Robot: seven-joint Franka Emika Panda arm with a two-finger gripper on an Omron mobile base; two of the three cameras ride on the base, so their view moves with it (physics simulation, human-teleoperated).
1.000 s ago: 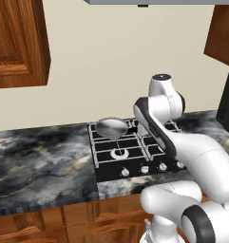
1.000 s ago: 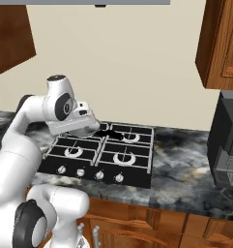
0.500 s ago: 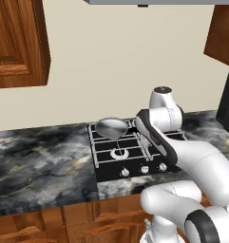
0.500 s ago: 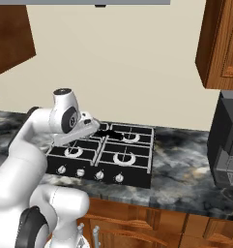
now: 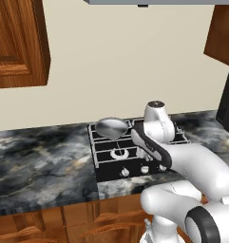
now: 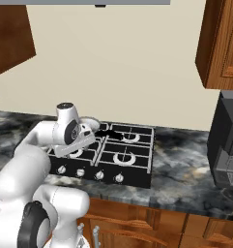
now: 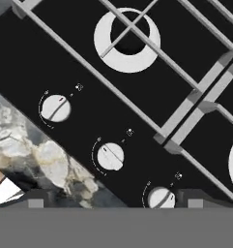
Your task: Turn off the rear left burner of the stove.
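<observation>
I have swung lower over the black four-burner gas stove (image 5: 135,152) since before; its rear left burner (image 5: 111,128) sits under a shiny steel pan (image 5: 110,126). My jaws are spread.

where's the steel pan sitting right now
The steel pan sits on the stove at its rear left corner, near the wall; in the left base view it is just left of the arm's upper joint, behind the front left burner.

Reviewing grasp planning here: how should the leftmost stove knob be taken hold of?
Grip the leftmost knob by its round rim, coming straight down from above. It is a small disc lying flat on the black stove top, rim bare all round, so the tool should straddle it, probably across the raised bar.
</observation>
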